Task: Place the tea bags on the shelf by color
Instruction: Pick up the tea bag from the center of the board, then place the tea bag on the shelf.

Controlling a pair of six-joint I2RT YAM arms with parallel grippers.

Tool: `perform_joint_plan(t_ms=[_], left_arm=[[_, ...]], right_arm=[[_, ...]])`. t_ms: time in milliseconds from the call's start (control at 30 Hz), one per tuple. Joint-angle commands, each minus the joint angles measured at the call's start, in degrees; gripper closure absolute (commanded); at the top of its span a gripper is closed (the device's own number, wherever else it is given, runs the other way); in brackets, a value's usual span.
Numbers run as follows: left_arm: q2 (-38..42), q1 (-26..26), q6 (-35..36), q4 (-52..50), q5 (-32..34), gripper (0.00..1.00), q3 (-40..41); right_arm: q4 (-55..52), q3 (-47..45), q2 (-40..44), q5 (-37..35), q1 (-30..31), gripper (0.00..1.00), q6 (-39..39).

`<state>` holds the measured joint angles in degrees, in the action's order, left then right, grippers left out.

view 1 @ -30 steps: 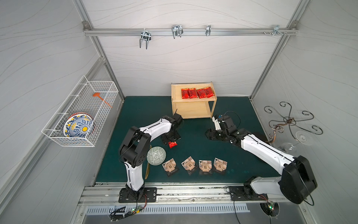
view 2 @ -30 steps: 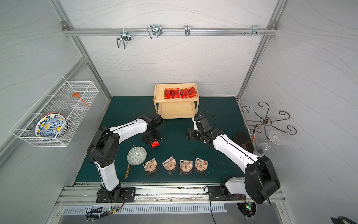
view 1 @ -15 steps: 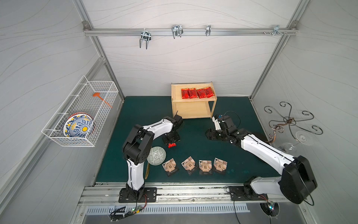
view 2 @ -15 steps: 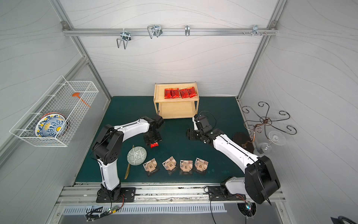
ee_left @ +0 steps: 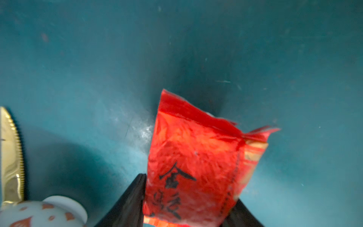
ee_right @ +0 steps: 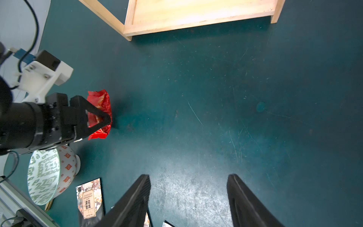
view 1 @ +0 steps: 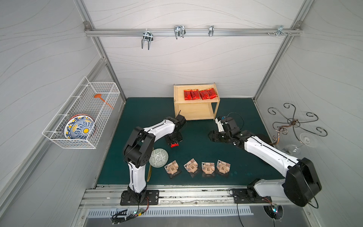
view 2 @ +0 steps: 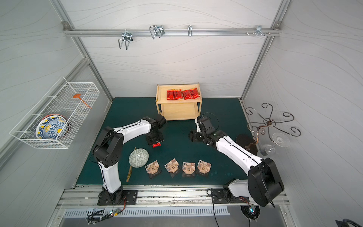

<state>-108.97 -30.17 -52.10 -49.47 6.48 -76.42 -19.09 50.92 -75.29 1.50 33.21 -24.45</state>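
At the front of the worktop (view 1: 245, 167), four tan-brown pouches (view 1: 191, 166) lie in a row. Mid-worktop, the left fingers (ee_left: 131, 200) grip the red sachet (ee_left: 196, 163), whose long axis runs out past their tips. The left wrist is pitched down and points away from the shelf (view 1: 177, 94) behind it. The right fingers (ee_right: 135, 198) stand apart, empty. On the top tier, four red sachets (view 1: 200, 94) leave bare wood at the left arm's end.
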Motion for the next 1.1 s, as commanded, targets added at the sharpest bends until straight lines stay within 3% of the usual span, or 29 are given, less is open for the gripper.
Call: perform_joint_plan(t_ms=[0, 200, 367, 633, 900, 1067], left_arm=[[4.73, -0.22, 4.12, -1.95, 3.21, 0.44, -3.22], [9.15, -0.19, 12.59, -4.58, 4.76, 0.44, -8.46], [8.75, 0.50, 19.90, -7.73, 5.76, 0.45, -18.55], [0.48, 3.22, 28.41, -12.42, 5.70, 0.46, -40.71], [-12.06, 5.94, 30.77, -13.46, 2.64, 0.45, -61.44], [-15.43, 7.04, 29.21, -8.22, 1.46, 0.44, -64.91]], right_arm=[[-0.84, 0.15, 0.01, -0.93, 0.28, 0.33, 0.56], [-0.73, 0.25, 0.14, -1.22, 0.23, 0.33, 0.61], [-0.67, 0.15, 0.39, -1.12, 0.27, 0.33, 0.49], [-0.61, -0.01, 0.82, -0.88, -0.43, 0.33, 0.21], [-0.74, 0.06, 0.56, -0.10, -0.78, 0.33, 0.00], [-1.41, 0.15, 0.87, 0.03, -1.05, 0.33, 0.17]])
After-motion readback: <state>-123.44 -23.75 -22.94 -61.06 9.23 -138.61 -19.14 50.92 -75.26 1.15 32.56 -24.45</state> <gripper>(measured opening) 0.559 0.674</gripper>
